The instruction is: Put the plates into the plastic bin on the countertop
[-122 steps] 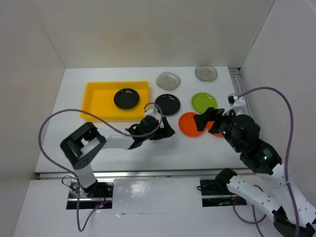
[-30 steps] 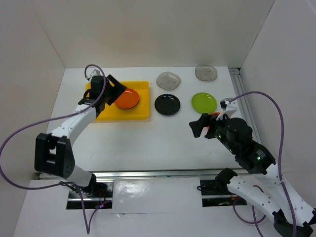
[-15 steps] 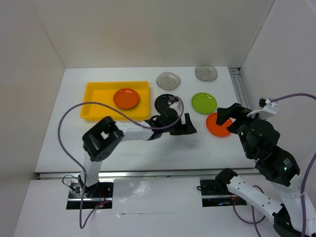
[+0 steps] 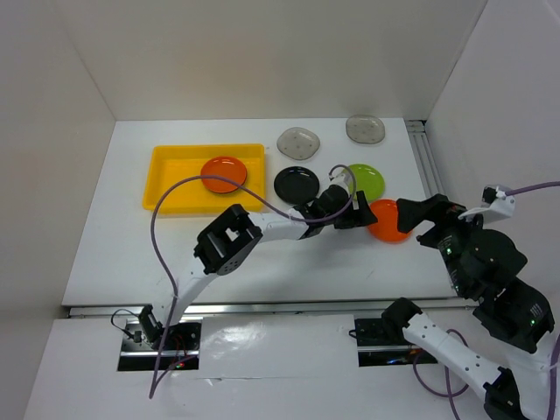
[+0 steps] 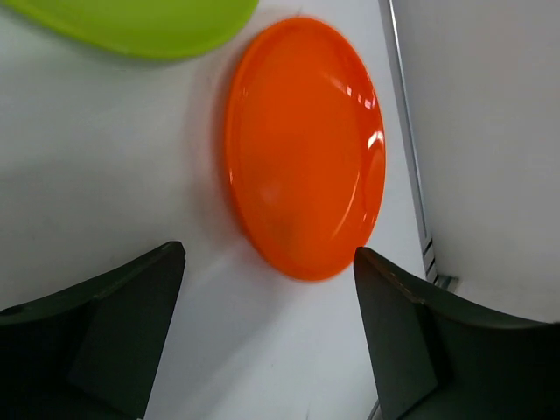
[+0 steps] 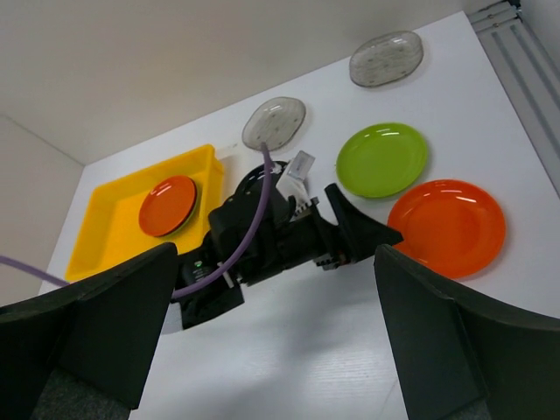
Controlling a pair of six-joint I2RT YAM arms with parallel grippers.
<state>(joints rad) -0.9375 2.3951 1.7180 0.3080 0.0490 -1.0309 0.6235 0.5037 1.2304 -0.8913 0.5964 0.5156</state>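
Bare countertop [image 5: 105, 175] lies open before the orange plate [image 5: 302, 144] — lime-green plate [image 5: 140, 22] close on one side, wall [image 5: 481, 131] on the other.

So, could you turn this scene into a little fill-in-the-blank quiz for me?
1. Inside the yellow bin, the plate that shows is coloured ___.
2. The left tool is open in front of a second orange plate, which lies right beside the ___ plate.
3. The number of grey plates lying on the countertop is ___.

Missing words: orange; lime-green; two.
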